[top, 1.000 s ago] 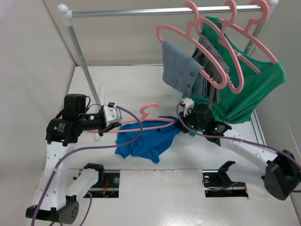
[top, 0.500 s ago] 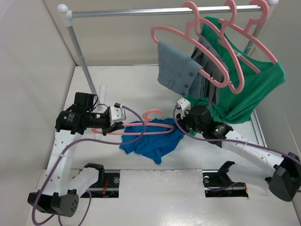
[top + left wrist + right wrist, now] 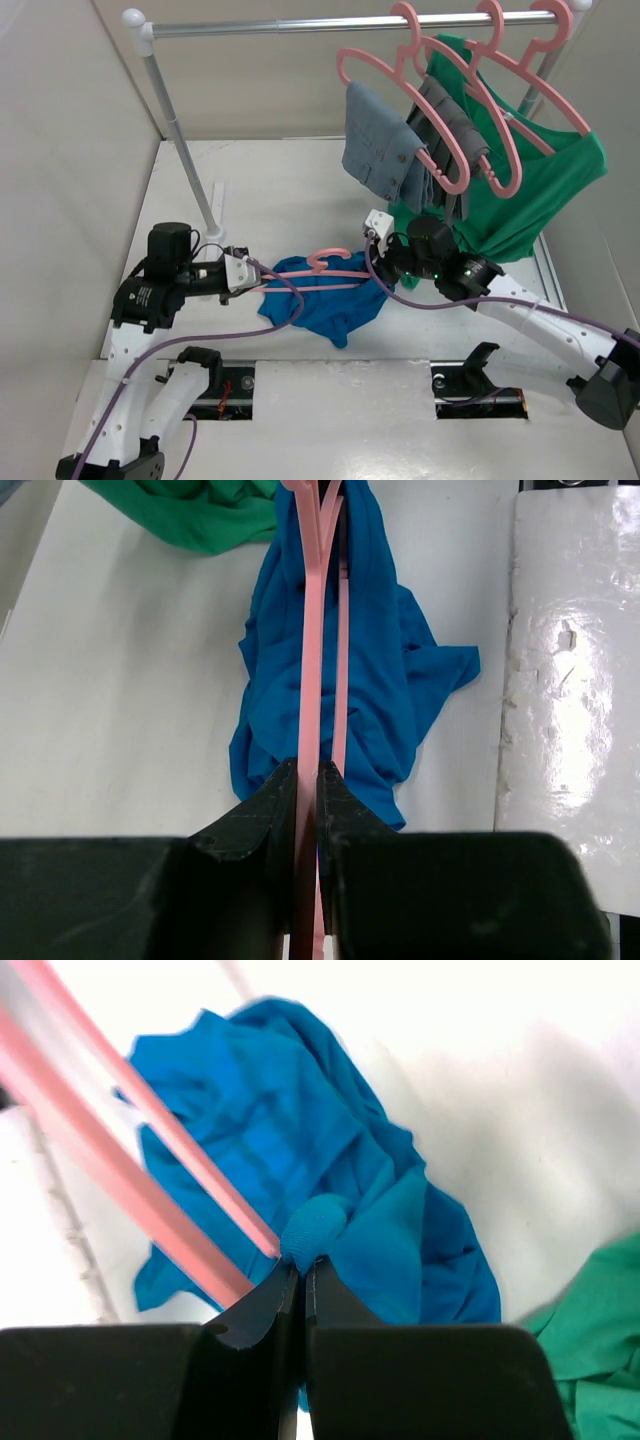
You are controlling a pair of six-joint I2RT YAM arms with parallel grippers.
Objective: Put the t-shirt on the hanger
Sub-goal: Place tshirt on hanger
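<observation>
The bright blue t-shirt (image 3: 322, 300) lies crumpled on the white table between the arms. It also shows in the left wrist view (image 3: 375, 670) and the right wrist view (image 3: 300, 1160). The bare pink hanger (image 3: 325, 268) runs across the shirt with its hook up. My left gripper (image 3: 252, 274) is shut on the hanger's left end; the pink bar (image 3: 312, 650) runs out from between the jaws. My right gripper (image 3: 377, 268) is shut on a fold of the t-shirt (image 3: 315, 1230) next to the hanger's right end (image 3: 150, 1110).
A clothes rail (image 3: 300, 25) stands at the back. Pink hangers on it bear a grey-blue denim garment (image 3: 380, 145), a grey garment (image 3: 450, 140) and a green shirt (image 3: 540, 190), which hang low just behind my right gripper. The rail's left post (image 3: 185, 150) stands behind my left arm.
The left gripper has moved slightly with the hanger. The right gripper has risen with the shirt fold. The shirt has bunched up under the hanger. The denim garment has swung.
</observation>
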